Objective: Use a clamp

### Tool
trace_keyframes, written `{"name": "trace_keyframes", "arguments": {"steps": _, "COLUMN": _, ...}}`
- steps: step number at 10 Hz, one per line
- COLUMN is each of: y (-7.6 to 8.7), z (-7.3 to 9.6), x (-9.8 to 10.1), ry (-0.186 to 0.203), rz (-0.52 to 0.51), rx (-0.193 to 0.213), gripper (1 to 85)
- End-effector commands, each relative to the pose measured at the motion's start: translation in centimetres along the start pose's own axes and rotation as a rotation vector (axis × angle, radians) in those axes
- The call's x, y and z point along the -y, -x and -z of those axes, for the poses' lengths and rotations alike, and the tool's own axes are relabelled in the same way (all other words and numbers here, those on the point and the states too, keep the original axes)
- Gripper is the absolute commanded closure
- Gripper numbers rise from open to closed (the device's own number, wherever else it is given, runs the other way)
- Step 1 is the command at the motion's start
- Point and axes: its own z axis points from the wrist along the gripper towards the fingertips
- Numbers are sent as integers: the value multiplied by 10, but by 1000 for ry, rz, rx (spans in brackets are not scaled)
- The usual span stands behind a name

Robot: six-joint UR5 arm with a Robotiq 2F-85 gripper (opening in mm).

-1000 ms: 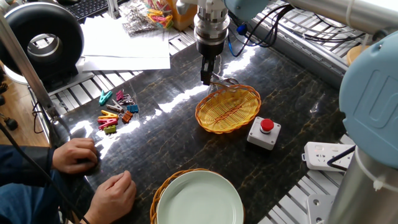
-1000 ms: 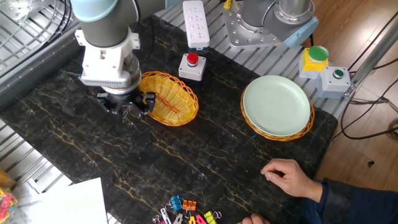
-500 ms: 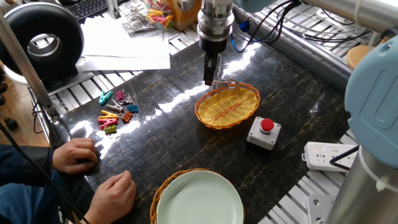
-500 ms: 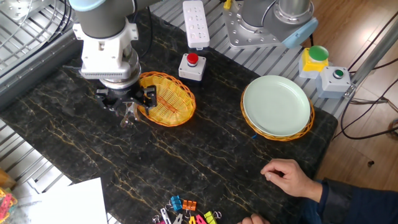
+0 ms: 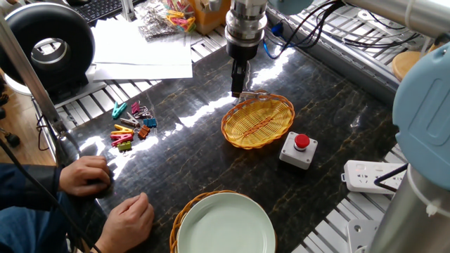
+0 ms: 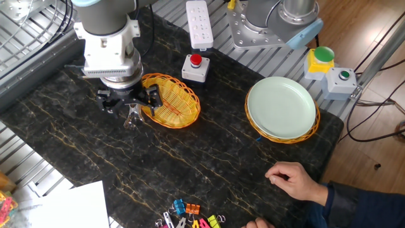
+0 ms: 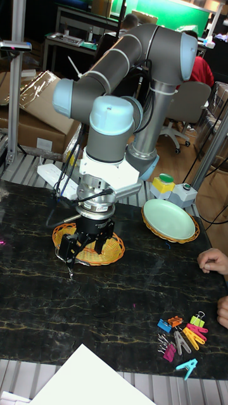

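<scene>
1. One two-finger claw [image 5: 238,90] hung fingers-down from the grey arm. It stood at the near rim of the oval yellow wicker basket [image 5: 233,138] and looked to be clear of the dark marbled table [image 6: 190,164].
2. Its fingers stood wide open, and as far as I could judge they were not closed on the small slim silvery metal clamp [image 6: 131,118].
3. The clamp sat directly under the fingertips, not off to a side. In the other fixed view it showed between the open fingers, by the basket rim, with its long axis roughly upright.
4. In one fixed view thin wire loops glinted just beside the fingertips, reaching toward the basket rim. I could not tell whether they touched the wicker.
5. My guess was that the next move turned on the clamp at the rim.
6. Further out, the grey box with the red button [image 5: 299,149] stood beyond the basket, and the heap of coloured plastic pegs [image 5: 130,130] lay well apart.
</scene>
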Motion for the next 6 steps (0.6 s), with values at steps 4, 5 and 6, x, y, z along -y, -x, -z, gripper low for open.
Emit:
{"name": "trace_keyframes", "arguments": {"steps": 4, "y": 33, "z": 44, "x": -29, "ry": -9, "rz": -471, "rx": -70, "gripper": 847}}
{"name": "trace_keyframes", "arguments": {"steps": 5, "y": 41, "z": 49, "x": -32, "ry": -29, "rz": -518, "rx": -78, "gripper": 847}}
{"name": "trace_keyframes", "arguments": {"steps": 6, "y": 52, "z": 53, "x": -37, "ry": -26, "rz": -561, "rx": -60, "gripper": 847}}
